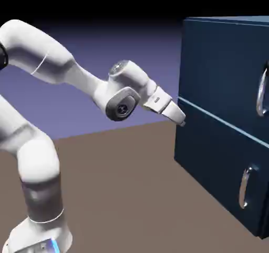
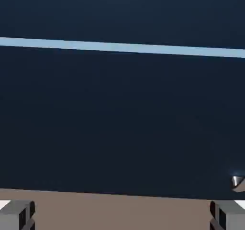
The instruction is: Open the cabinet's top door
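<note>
The white arm is reaching across the brown desk (image 1: 115, 157) with its pincer (image 1: 181, 119) pointing at the near corner of the cabinet (image 1: 210, 157), just beside the pale-blue strip (image 1: 220, 121) that is dividing the two front panels. The pincer is standing wide apart with nothing between its tips (image 2: 16, 214), probably so that it is ready to take a handle edgewise. In the hand view the navy front is filling nearly everything ahead, with the strip crossing it, a sliver of desk below and a bit of silver handle at the lower right edge. The top door (image 1: 220, 62) is sitting above and beyond the pincer, and its vertical silver loop handle (image 1: 261, 91) is lying well apart from the tips, far along the panel. The lower panel's handle (image 1: 245, 186) is hanging below and beyond, also well apart. Nothing is lying loose on the desk in the way; to my eye the cabinet's own corner is the obstacle, since the pincer is aiming at the seam, not the handle.
</note>
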Robot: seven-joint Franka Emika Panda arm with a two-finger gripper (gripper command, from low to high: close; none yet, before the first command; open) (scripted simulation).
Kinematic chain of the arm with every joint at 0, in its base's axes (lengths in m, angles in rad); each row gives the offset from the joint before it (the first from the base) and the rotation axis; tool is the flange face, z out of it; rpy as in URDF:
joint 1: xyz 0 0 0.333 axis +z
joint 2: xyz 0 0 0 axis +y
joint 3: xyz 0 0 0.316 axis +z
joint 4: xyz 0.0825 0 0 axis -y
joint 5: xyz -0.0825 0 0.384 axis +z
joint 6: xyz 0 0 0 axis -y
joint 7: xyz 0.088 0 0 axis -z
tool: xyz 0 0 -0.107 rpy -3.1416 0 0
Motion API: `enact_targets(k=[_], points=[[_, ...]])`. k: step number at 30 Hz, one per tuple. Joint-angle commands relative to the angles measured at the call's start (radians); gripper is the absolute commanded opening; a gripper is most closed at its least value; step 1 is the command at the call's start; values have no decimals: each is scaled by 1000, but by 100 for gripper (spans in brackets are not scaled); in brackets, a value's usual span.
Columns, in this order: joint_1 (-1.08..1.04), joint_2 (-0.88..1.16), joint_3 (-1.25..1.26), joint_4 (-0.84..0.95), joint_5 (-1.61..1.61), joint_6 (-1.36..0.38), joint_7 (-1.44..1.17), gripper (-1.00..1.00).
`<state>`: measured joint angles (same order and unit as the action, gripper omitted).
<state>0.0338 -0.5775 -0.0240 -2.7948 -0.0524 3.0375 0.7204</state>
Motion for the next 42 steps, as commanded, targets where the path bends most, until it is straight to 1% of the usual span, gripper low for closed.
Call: enact_targets(k=[1,42], points=[[18,-6,-20,13,-44,0,-17,100],[759,-260,-835,529,-1827,16,-717,100]])
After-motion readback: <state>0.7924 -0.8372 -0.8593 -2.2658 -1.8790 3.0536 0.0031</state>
